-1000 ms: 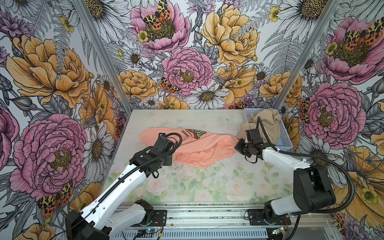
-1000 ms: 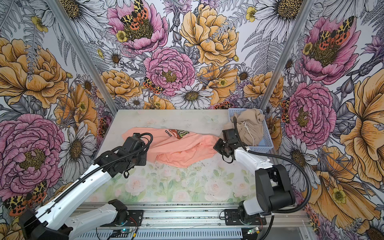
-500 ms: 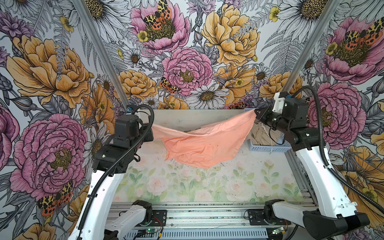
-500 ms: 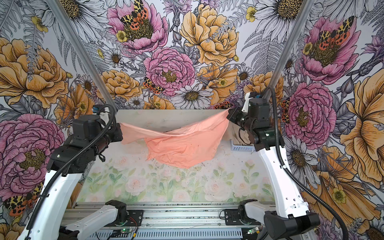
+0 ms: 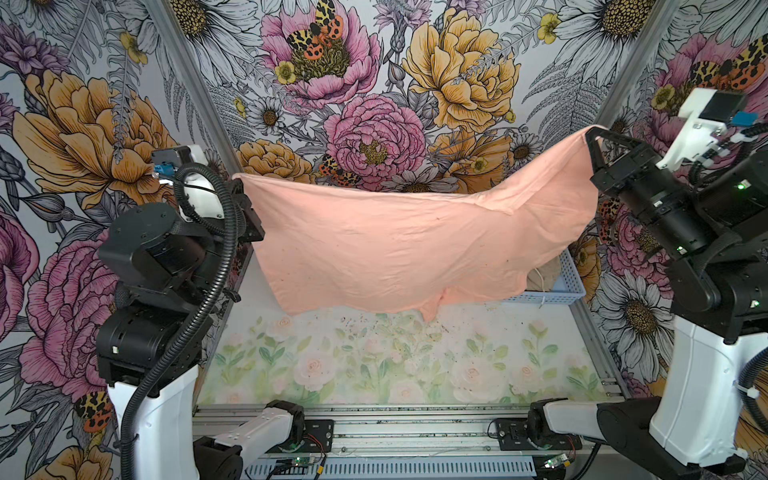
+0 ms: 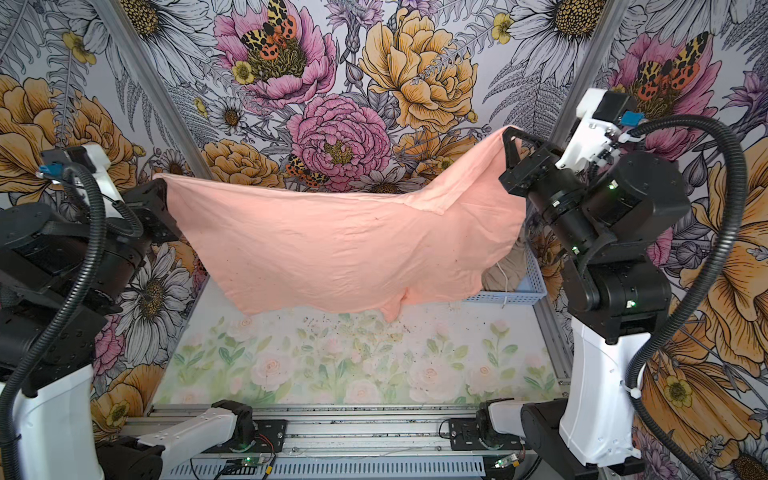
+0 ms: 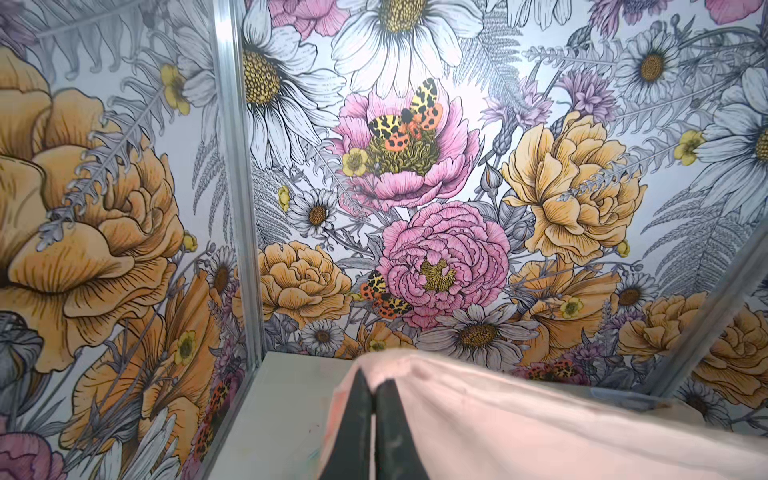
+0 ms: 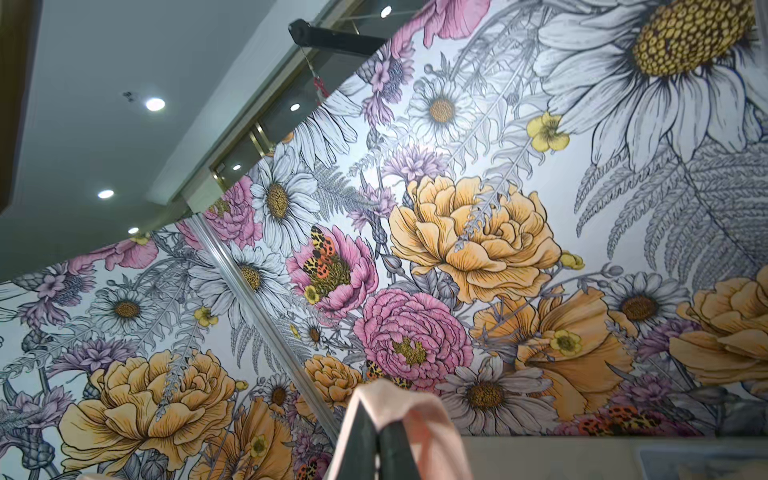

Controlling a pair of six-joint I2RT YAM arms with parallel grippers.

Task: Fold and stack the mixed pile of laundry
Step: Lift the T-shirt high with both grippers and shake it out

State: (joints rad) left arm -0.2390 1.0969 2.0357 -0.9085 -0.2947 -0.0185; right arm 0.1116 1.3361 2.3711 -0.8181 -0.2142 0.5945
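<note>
the peach-pink t-shirt [image 5: 415, 249] hangs spread wide, clear of the table [image 5: 374, 365]. beige shorts [image 5: 544, 275] sit in the blue basket [image 5: 552, 297] behind its right edge. left gripper [image 5: 237, 179] is clenched on one top corner and right gripper [image 5: 590, 136] on the other, higher up.

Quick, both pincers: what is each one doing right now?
Left pincer: shut on one top end of the peach-pink T-shirt.
Right pincer: shut on the shirt's opposite top end.

Peach T-shirt [image 5: 415, 249] outstretched aloft; beige shorts [image 5: 545, 277] in basket [image 5: 548, 297]
</note>
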